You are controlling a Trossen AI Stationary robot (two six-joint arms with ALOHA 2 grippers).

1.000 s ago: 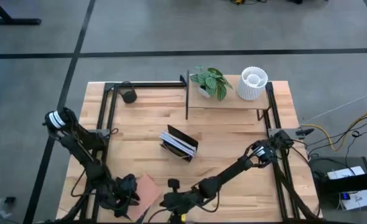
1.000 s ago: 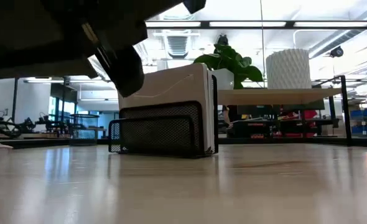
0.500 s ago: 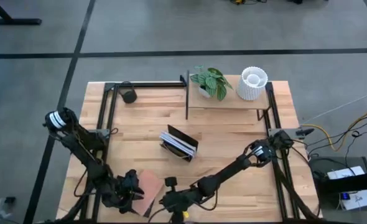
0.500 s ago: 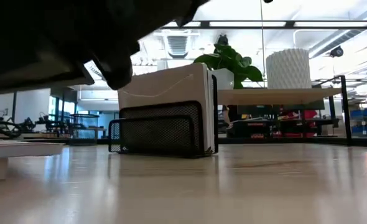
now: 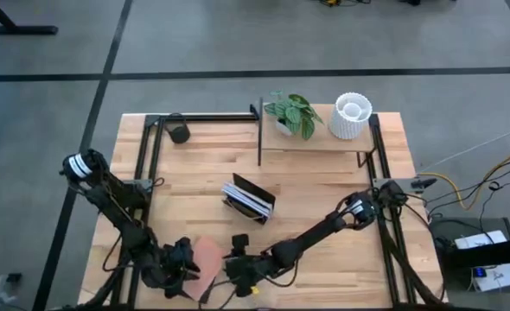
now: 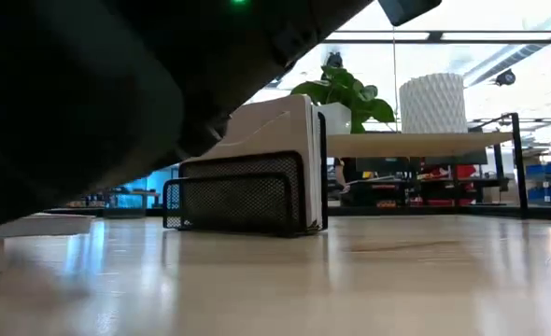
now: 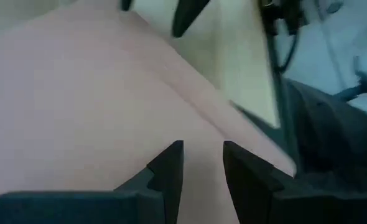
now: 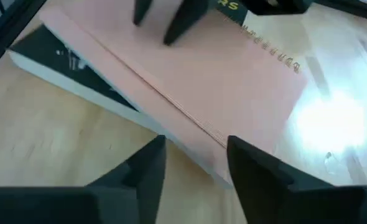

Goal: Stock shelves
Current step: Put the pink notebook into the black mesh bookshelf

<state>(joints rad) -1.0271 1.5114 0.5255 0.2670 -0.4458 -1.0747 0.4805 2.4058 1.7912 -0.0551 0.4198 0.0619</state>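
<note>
Left gripper (image 5: 184,269): at the near left of the table, over the pink book (image 5: 207,259); in its wrist view the two fingers (image 7: 169,171) stand narrowly apart with the pink cover between and beneath them, not clearly clamped on it.
Pink book: lies flat near the table's front edge, on top of a darker book (image 8: 65,62), between the two grippers.
Book rack (image 5: 249,199): mid-table, already holding white books upright.
Right gripper (image 5: 240,262): just beside the pink book's right edge; its fingers (image 8: 147,168) are spread wide and hold nothing, aimed at the book's edge.
Shelves (image 5: 315,142): at the far right of the table, well apart from the grippers; the board carries a green plant (image 5: 293,112) and a white ribbed pot (image 5: 352,116).
Progress: early to middle, I judge; plant and pot are on the board, but the pink book is not yet lifted and the darker book is untouched.
Writing: gold letters show on the darker book's cover just past the pink book's far edge in the right wrist view, too small and cut off to read; no brand can be made out.
</note>
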